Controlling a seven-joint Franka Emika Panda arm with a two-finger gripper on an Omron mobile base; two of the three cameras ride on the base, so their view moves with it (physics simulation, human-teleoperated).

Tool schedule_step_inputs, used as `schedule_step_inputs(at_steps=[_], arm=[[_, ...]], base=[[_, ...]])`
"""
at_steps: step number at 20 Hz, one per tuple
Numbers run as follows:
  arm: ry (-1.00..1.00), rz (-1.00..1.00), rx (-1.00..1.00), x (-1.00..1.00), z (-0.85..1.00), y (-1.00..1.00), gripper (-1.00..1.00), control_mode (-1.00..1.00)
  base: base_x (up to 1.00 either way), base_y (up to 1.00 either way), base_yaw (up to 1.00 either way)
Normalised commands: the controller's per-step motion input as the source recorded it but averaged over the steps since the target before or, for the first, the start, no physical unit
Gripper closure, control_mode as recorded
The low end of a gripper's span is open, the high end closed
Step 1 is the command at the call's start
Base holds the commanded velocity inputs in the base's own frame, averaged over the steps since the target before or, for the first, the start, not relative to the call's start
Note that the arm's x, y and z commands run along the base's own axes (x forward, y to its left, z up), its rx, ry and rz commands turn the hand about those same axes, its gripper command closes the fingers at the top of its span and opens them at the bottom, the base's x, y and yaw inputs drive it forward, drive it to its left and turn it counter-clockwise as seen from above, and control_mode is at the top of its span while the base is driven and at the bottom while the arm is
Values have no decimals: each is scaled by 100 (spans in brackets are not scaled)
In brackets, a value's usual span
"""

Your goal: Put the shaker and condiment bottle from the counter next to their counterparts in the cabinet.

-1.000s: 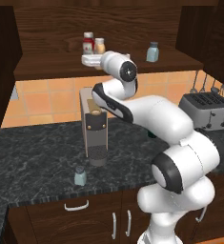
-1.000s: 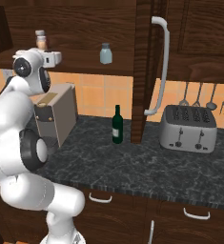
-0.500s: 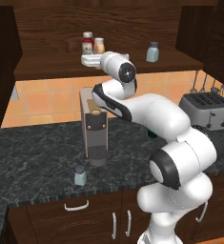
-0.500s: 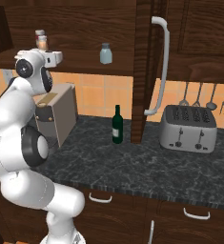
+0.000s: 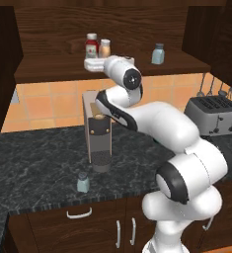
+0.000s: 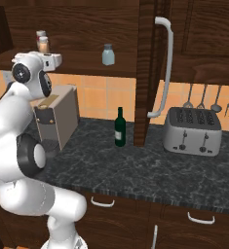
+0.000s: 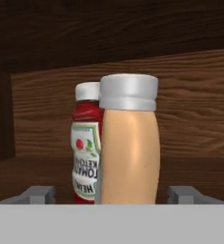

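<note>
Condiment bottle [image 7: 128,143] stands upright on the cabinet [image 5: 112,29] shelf, just beside the red bottle [image 7: 86,143], dead ahead of the tool [image 5: 93,64] w/ its long axis vertical. Tool's finger tips sit wide apart either side of it, not touching, so it looks let go. That half seems done. Shaker [image 5: 83,182] is on the table [image 5: 38,168] near the front edge, in front of the coffee machine [image 5: 98,133], well below and behind the tool. Its twin [image 5: 158,53] stands further right on the shelf. Next, prob. back straight out, then go down for it.

Red bottle [image 7: 86,147] label — "TOMATO KETCHUP", partly hidden.
</note>
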Motion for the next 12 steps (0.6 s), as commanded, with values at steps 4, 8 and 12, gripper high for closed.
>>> schedule_step_inputs(at_steps=[4, 8, 12], arm=[[0, 0, 1, -36, 0, 0, -100, -100], [0, 0, 3, -44, 0, 0, -100, -100], [0, -2, 3, -51, 2, 0, -100, -100]], base=[[0, 0, 0], [0, 0, 0], [0, 0, 0]])
